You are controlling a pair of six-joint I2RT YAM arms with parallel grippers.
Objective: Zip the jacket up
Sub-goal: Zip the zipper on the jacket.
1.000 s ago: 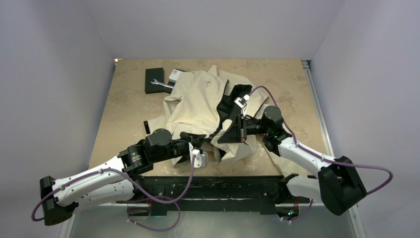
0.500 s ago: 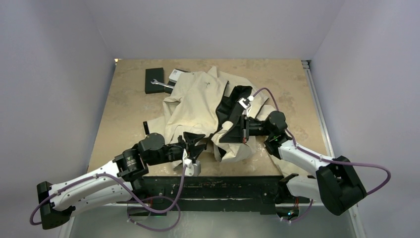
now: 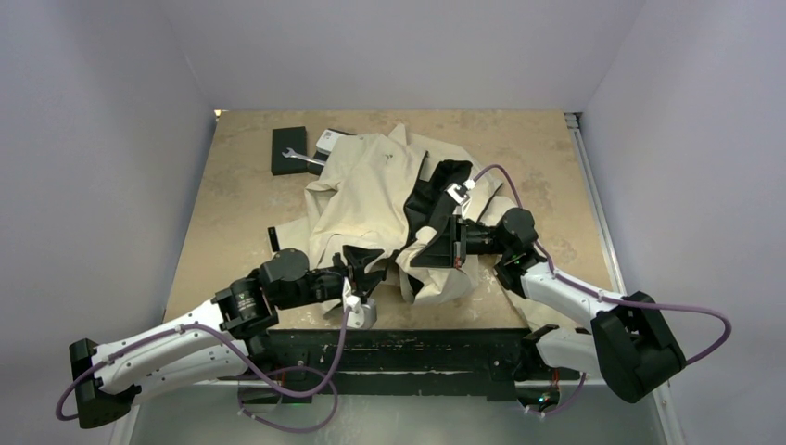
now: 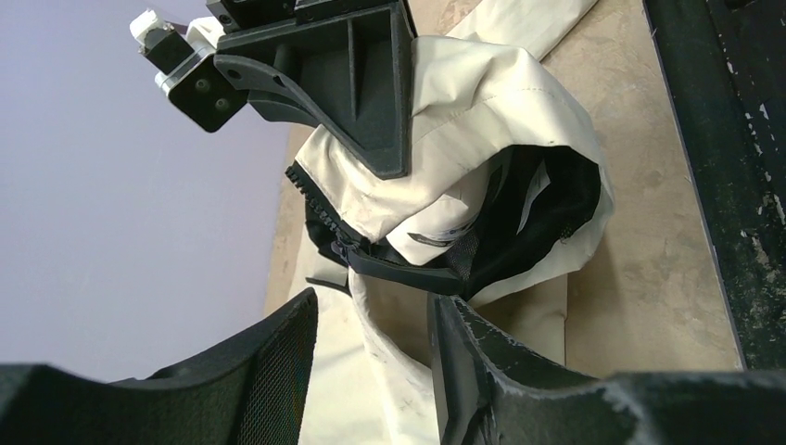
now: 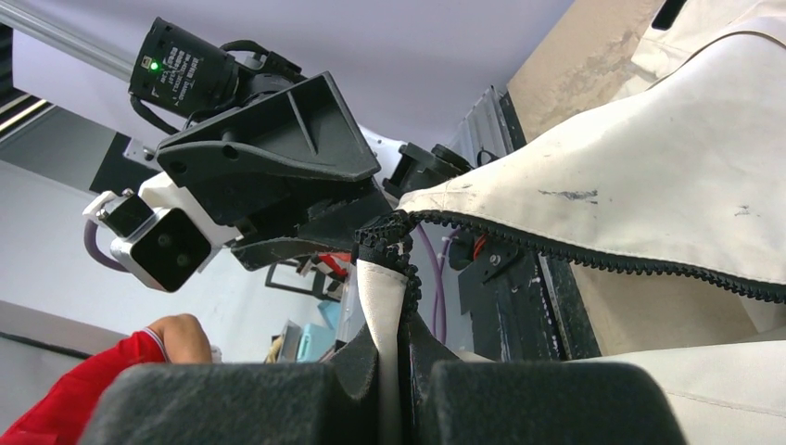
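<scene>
The cream-beige jacket [image 3: 366, 190] lies crumpled in the middle of the table, its black lining [image 3: 436, 190] showing on the right side. My right gripper [image 3: 443, 243] is shut on the jacket's front edge [image 5: 387, 297] by the black zipper teeth [image 5: 593, 260] and holds it lifted off the table. My left gripper [image 3: 369, 266] is open and empty, just left of the lifted edge. In the left wrist view its open fingers [image 4: 463, 352] frame a fold of cream fabric [image 4: 389, 362], with the zipper end [image 4: 338, 250] beyond.
A black box [image 3: 289, 148] with a silver wrench [image 3: 301, 158] on it sits at the back left, next to a small white object [image 3: 329, 139]. The table's near edge has a black rail [image 3: 417, 348]. Grey walls close in both sides.
My left gripper has pulled very slightly back and left from the jacket's lower edge and opened. My right gripper has stayed almost still with the held edge.
</scene>
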